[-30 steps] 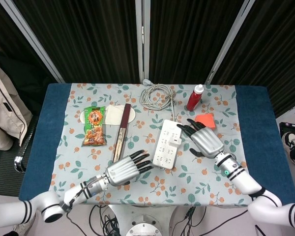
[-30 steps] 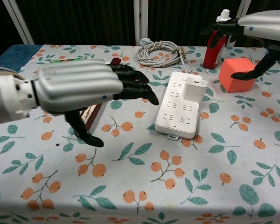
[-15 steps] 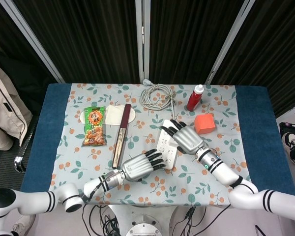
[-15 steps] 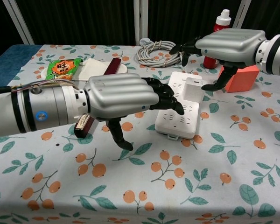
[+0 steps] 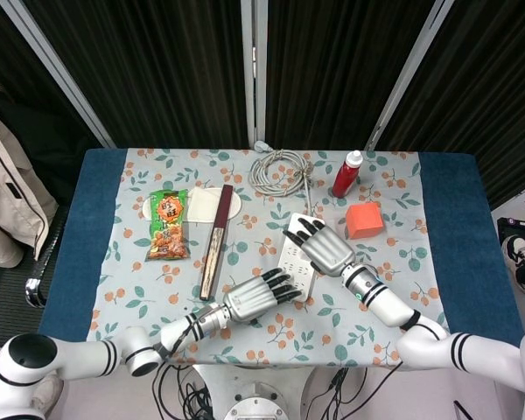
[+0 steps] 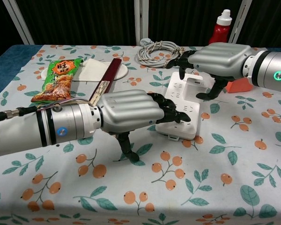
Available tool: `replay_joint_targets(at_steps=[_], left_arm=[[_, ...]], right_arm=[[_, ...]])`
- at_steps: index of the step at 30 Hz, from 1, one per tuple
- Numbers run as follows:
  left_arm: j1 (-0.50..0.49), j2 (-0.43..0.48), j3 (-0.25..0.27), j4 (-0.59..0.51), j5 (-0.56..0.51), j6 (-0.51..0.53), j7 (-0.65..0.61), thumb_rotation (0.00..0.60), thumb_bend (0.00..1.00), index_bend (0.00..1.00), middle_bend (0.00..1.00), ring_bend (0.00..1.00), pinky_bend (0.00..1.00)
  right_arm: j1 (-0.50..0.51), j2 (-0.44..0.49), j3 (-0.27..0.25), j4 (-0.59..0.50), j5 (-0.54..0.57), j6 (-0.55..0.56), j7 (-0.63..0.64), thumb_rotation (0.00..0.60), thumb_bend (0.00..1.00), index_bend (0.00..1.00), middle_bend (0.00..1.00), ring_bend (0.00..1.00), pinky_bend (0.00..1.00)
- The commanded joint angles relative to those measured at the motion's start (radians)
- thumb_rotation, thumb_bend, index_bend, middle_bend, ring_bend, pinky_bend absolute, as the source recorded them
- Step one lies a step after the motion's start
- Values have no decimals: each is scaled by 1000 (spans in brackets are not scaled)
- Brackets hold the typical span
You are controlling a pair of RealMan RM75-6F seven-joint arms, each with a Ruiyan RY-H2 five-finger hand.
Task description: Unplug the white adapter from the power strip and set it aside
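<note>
The white power strip (image 6: 185, 117) lies mid-table, largely covered by both hands in the head view (image 5: 295, 269). The white adapter (image 6: 195, 85) stands plugged in at its far end, and the head view hides it. My right hand (image 6: 220, 57) (image 5: 319, 248) hovers over the adapter, fingers at its left and thumb at its right, not plainly clamped on it. My left hand (image 6: 131, 110) (image 5: 255, 297) reaches over the strip's near left edge, fingertips (image 6: 180, 115) on or just above it. I see nothing held in either hand.
An orange cube (image 5: 364, 220) and a red bottle (image 5: 346, 173) stand right of the strip's far end. The coiled cable (image 5: 278, 171) lies behind it. To the left are a dark red stick-shaped box (image 5: 217, 241), a white plate (image 5: 208, 206) and a snack bag (image 5: 166, 225).
My right hand moved left from beside the cube to over the adapter. My left hand advanced right until its fingertips reached the strip's near edge.
</note>
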Motion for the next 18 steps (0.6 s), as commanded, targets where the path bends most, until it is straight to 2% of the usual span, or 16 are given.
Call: replay_joint_targets(at_steps=[1, 12, 18], left_arm=[[-4, -14, 7, 19, -8, 10, -13, 600, 78, 73, 150, 52, 98], [-15, -43, 29, 66, -14, 39, -44, 600, 77, 75, 149, 52, 93], [-24, -53, 37, 82, -18, 41, -58, 600, 77, 75, 149, 52, 93]], right_arm=[[6, -13, -8, 20, -12, 4, 20, 600, 293, 154, 280, 86, 236], [8, -40, -30, 73, -38, 21, 79, 600, 322, 289, 347, 150, 270], [5, -45, -39, 90, -43, 28, 100, 600, 327, 343, 352, 179, 292]])
